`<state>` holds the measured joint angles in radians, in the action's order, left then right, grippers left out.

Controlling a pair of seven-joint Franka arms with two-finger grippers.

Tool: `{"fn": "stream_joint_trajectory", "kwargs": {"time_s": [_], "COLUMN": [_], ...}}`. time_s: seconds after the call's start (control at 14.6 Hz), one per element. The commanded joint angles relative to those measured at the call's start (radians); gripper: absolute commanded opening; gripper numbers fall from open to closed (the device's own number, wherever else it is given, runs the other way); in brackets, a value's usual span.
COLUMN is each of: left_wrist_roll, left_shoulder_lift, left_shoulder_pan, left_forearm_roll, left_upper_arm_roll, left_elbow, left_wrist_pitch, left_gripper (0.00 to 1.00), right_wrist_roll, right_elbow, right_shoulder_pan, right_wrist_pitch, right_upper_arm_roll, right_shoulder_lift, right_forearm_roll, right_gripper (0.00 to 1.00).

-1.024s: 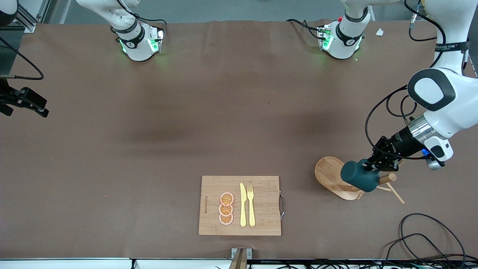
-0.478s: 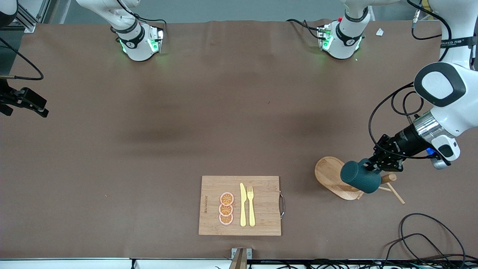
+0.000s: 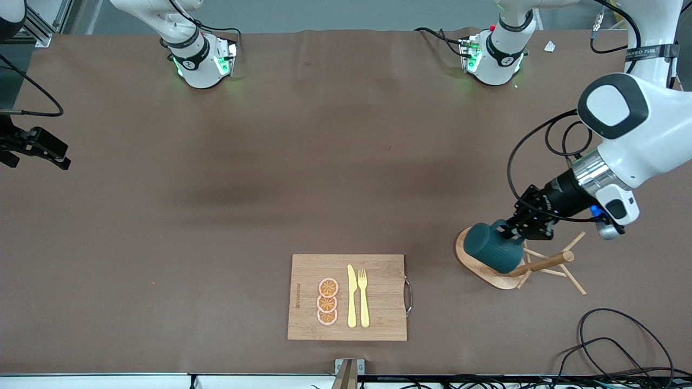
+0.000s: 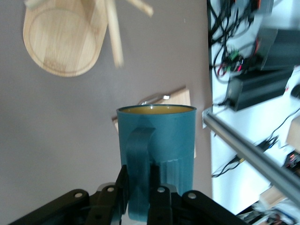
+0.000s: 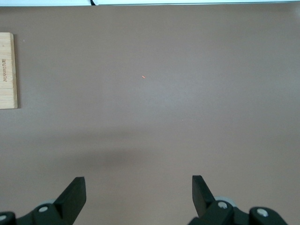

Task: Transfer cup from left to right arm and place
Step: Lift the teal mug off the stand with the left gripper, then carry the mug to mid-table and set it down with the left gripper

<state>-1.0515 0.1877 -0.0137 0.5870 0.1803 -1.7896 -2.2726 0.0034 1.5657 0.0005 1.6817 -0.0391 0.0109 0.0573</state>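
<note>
At the right arm's end of the table the right gripper (image 5: 138,199) waits in the air over bare brown table (image 3: 216,189). Its own wrist view shows its jaws, which stand spread wide with nothing between them; the front view catches them too, dark at the frame's edge.

Toward the middle, close to the front camera, lies the cutting board (image 3: 347,297) with three orange slices (image 3: 327,302), a yellow knife (image 3: 351,296) and a yellow fork (image 3: 363,297) on it. A corner of this board also shows in the right wrist view.

At the left arm's end, the left gripper (image 3: 513,229) pinches the cup (image 3: 494,248) by its loop handle, holding it in the air on its side over the wooden mug stand (image 3: 481,259). The left wrist view shows what the front view does not: the fingers (image 4: 161,197) pressed on either side of the handle (image 4: 138,154), and the mustard-yellow inside at the rim. The stand's tilted post and pegs (image 3: 546,263) lie just beside the cup. Loose black cables (image 3: 611,346) lie near the front corner.
</note>
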Motion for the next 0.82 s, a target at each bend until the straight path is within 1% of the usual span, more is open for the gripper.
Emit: {"fn": "stream_joint_trajectory", "kwargs": {"time_s": [0.0, 0.14, 0.2, 0.34, 0.41, 0.55, 0.61, 0.75], "left_wrist_roll": [-0.042, -0.047, -0.051, -0.112, -0.160, -0.270, -0.341, -0.428], "left_shoulder_lift": [-0.008, 0.007, 0.030, 0.065, 0.091, 0.143, 0.169, 0.216], "left_shoulder_pan": [-0.003, -0.009, -0.032, -0.113, -0.144, -0.210, -0.254, -0.316], "left_forearm_roll": [-0.070, -0.134, -0.183, -0.266, -0.320, -0.459, -0.536, -0.648], "left_upper_arm_roll": [0.053, 0.105, 0.120, 0.120, 0.120, 0.120, 0.122, 0.120], "left_elbow": [0.061, 0.087, 0.105, 0.128, 0.159, 0.223, 0.239, 0.254], "left_wrist_pitch": [0.051, 0.050, 0.047, 0.038, 0.030, 0.028, 0.028, 0.028], "left_gripper": [0.00, 0.00, 0.00, 0.00, 0.00, 0.00, 0.00, 0.00], "right_wrist_roll": [-0.008, -0.008, -0.008, -0.008, -0.008, -0.008, -0.008, -0.008], "right_elbow": [0.011, 0.011, 0.011, 0.011, 0.011, 0.011, 0.011, 0.011], "right_shoulder_pan": [-0.014, -0.014, -0.014, -0.016, -0.014, -0.014, -0.014, -0.014], "right_wrist_pitch": [0.012, 0.012, 0.012, 0.012, 0.012, 0.012, 0.012, 0.010], "right_upper_arm_roll": [0.005, 0.005, 0.005, 0.005, 0.005, 0.005, 0.005, 0.005], "right_shoulder_lift": [-0.005, -0.005, -0.005, -0.005, -0.005, -0.005, -0.005, -0.005], "right_forearm_roll": [-0.014, -0.014, -0.014, -0.014, -0.014, -0.014, -0.014, -0.014], "right_gripper": [1.00, 1.00, 1.00, 1.00, 1.00, 1.00, 1.00, 1.00]}}
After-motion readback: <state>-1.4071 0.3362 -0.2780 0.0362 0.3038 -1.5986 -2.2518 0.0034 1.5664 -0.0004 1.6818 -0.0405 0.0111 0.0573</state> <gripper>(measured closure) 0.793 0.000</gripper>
